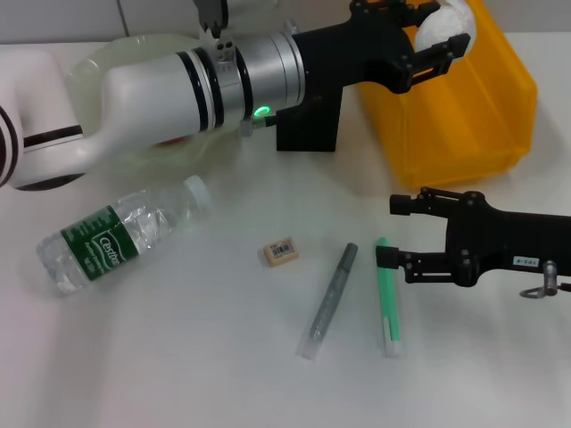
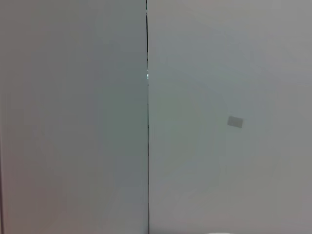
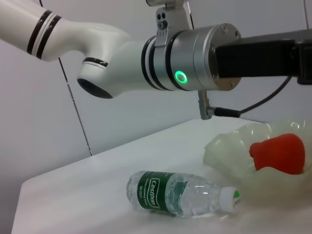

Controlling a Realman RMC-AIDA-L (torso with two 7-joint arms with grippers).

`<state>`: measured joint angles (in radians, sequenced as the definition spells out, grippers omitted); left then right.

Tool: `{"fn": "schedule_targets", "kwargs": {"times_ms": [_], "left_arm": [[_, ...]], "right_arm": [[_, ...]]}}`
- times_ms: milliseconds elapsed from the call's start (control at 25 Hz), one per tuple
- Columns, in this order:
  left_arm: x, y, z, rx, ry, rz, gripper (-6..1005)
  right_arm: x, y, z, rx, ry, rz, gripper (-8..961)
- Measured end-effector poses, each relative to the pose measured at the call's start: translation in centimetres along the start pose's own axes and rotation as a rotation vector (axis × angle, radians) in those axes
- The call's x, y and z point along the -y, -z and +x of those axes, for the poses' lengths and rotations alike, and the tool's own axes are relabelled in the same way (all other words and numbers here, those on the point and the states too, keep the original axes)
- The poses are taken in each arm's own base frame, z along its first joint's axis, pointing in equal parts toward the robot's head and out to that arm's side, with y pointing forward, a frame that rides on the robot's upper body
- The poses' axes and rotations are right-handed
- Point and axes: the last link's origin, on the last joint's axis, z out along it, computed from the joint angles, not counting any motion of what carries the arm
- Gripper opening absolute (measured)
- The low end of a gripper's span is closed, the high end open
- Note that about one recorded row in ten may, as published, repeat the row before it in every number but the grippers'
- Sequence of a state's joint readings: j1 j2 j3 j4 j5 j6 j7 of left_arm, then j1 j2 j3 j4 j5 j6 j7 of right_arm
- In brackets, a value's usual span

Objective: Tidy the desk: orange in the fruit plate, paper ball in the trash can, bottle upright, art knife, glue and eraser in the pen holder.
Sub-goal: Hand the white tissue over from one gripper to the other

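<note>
Left gripper (image 1: 443, 43): held over the yellow trash can (image 1: 500, 107) at the far right of the bench (image 1: 178, 357); fingers closed on the paper ball (image 1: 443, 25).
Right gripper (image 1: 393, 234): low over the right side of the bench, just beside the green glue (image 1: 388, 299); fingers spread apart, nothing held.
Step (judged): paper ball just gripped over the trash can.
Orange (image 3: 279, 153): already seated in the fruit plate (image 3: 229, 146), far left area.
Bottle (image 1: 111, 236): lying on its side near the left edge; not yet stood up.
Eraser (image 1: 280, 251): mid-bench, loose.
Art knife (image 1: 330, 301): mid-bench, between eraser and glue, apart from both.
Pen holder (image 1: 308, 116): black, far centre, partly hidden under the left arm.
Risk 1: ball appears near the can's far-left rim; early release could bounce it back onto the bench.
Risk 2: left forearm passes close above the pen holder; a low retract could tip it.
Risk 3: glue could be nudged and rolled by the right fingers.
</note>
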<state>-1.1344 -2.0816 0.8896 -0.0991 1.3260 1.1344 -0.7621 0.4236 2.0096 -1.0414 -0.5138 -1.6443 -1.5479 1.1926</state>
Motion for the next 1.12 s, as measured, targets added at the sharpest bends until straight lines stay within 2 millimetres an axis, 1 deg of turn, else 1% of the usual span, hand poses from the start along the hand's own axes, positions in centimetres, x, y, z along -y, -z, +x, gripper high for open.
{"fn": "schedule_targets", "kwargs": {"times_ms": [520, 600, 720, 760, 800, 840, 880, 920, 960, 1000, 1040, 1080, 1120], "left_arm": [[-0.3, 0.3, 0.1, -0.031, 0.018, -0.013, 518], [-0.5, 1.1, 0.0, -0.067, 0.031, -0.023, 518], [-0.6, 1.5, 0.0, -0.085, 0.036, -0.028, 518], [-0.7, 2.1, -0.1, -0.109, 0.041, -0.034, 518], [-1.0, 4.3, -0.5, -0.165, 0.063, -0.048, 518], [-1.0, 4.3, -0.5, -0.165, 0.063, -0.048, 518], [-1.1, 5.3, -0.9, -0.18, 0.072, -0.054, 518], [-1.1, 5.3, -0.9, -0.18, 0.072, -0.054, 518], [-1.1, 5.9, -0.9, -0.19, 0.069, -0.059, 518], [-1.1, 5.9, -0.9, -0.19, 0.069, -0.059, 518], [-1.6, 9.3, -2.4, -0.211, 0.073, -0.048, 518], [-1.7, 10.1, -2.7, -0.217, 0.07, -0.045, 518], [-1.7, 10.1, -2.7, -0.217, 0.07, -0.045, 518]], "right_arm": [[-0.1, -0.2, 0.0, 0.005, -0.001, -0.006, 826], [-0.3, -0.1, 0.1, 0.007, -0.006, -0.008, 826], [-0.4, 0.0, 0.2, 0.008, -0.008, -0.008, 826], [-0.4, 0.1, 0.2, 0.009, -0.01, -0.011, 826], [-0.6, 0.3, 0.3, 0.012, -0.012, -0.019, 826], [-0.8, 0.4, 0.3, 0.015, -0.014, -0.026, 826], [-0.9, 0.6, 0.3, 0.017, -0.015, -0.033, 826], [-0.9, 0.6, 0.3, 0.017, -0.015, -0.033, 826], [-1.2, 0.9, 0.3, 0.027, -0.018, -0.046, 826], [-1.2, 0.9, 0.3, 0.027, -0.018, -0.046, 826], [-1.2, 1.0, 0.2, 0.032, -0.018, -0.05, 826], [-1.4, 1.3, 0.0, 0.045, -0.024, -0.064, 826], [-1.4, 1.3, 0.0, 0.045, -0.024, -0.064, 826]]}}
